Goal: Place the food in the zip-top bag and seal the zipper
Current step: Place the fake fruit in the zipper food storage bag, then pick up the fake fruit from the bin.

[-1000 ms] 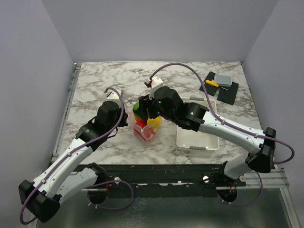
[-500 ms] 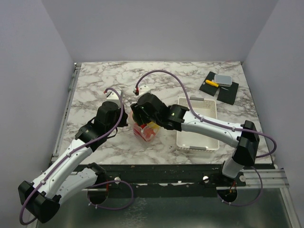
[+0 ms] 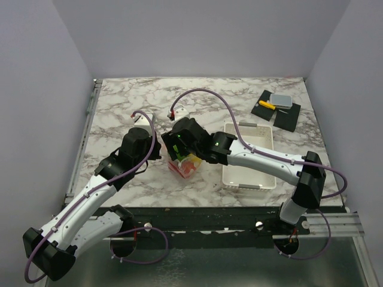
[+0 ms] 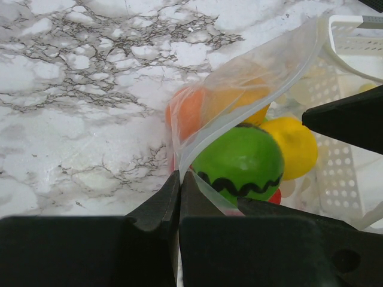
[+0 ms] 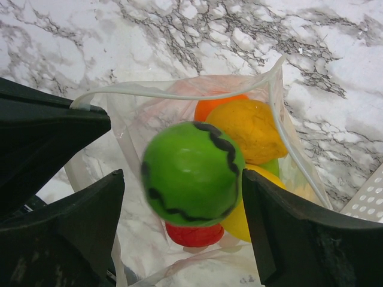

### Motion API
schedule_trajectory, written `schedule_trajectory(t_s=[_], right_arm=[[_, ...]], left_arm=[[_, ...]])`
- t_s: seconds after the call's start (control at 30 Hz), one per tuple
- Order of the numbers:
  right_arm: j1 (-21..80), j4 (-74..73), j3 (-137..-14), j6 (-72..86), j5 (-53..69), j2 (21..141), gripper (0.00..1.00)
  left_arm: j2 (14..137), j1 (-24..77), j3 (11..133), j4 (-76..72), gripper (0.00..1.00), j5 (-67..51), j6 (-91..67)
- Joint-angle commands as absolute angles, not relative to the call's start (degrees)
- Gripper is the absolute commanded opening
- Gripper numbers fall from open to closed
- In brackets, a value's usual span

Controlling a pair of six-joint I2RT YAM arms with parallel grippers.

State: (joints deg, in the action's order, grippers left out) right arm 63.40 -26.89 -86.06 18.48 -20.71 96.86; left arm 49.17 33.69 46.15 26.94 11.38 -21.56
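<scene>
The zip-top bag [image 3: 187,166] stands open on the marble table. My left gripper [image 4: 179,176] is shut on the bag's rim and holds the mouth up. The pale zipper [image 5: 179,95] curves along the far edge of the mouth. My right gripper [image 5: 182,179] hangs open just above the mouth. A green ball with a black wavy line [image 5: 191,170] sits blurred between its fingers [image 5: 90,215], touching neither. Inside the bag lie an orange piece [image 5: 218,104], a yellow-orange piece [image 5: 251,128], a yellow one [image 5: 239,224] and a red one [image 5: 194,234].
A white slotted basket [image 3: 248,173] stands directly right of the bag. Black mats with a grey box and a yellow item [image 3: 278,106] lie at the back right. The right arm [image 3: 251,156] stretches over the basket.
The right arm lowered its gripper over the bag mouth. Its jaws then spread and let go of the green ball. The left gripper has not moved.
</scene>
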Motion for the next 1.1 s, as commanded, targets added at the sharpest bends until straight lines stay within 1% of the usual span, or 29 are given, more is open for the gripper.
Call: schedule_trajectory(t_s=[0.0, 0.27, 0.5, 0.73, 0.9, 1.07], right_arm=[[64.0, -27.2, -85.3, 19.0, -20.5, 95.7, 0.86], [64.0, -26.4, -83.5, 19.9, -21.3, 88.4, 0.88], [64.0, -26.6, -80.6, 21.1, -27.9, 79.8, 0.88], [63.9, -29.8, -79.0, 21.2, -35.3, 74.5, 0.88], [63.5, -34.1, -78.8, 21.2, -40.2, 72.8, 0.88], [60.1, -39.7, -78.6, 22.6, -40.5, 72.0, 0.88]], left_arm=[[48.8, 33.3, 45.3, 26.5, 0.00, 10.6, -21.2], [49.2, 33.3, 45.3, 26.5, 0.00, 10.7, -21.1], [49.5, 33.3, 45.4, 26.6, 0.00, 10.7, -21.1], [49.9, 33.3, 45.4, 26.5, 0.00, 10.5, -21.1], [49.9, 33.3, 45.4, 26.5, 0.00, 10.4, -21.1], [50.0, 33.3, 45.4, 26.5, 0.00, 10.2, -21.1]])
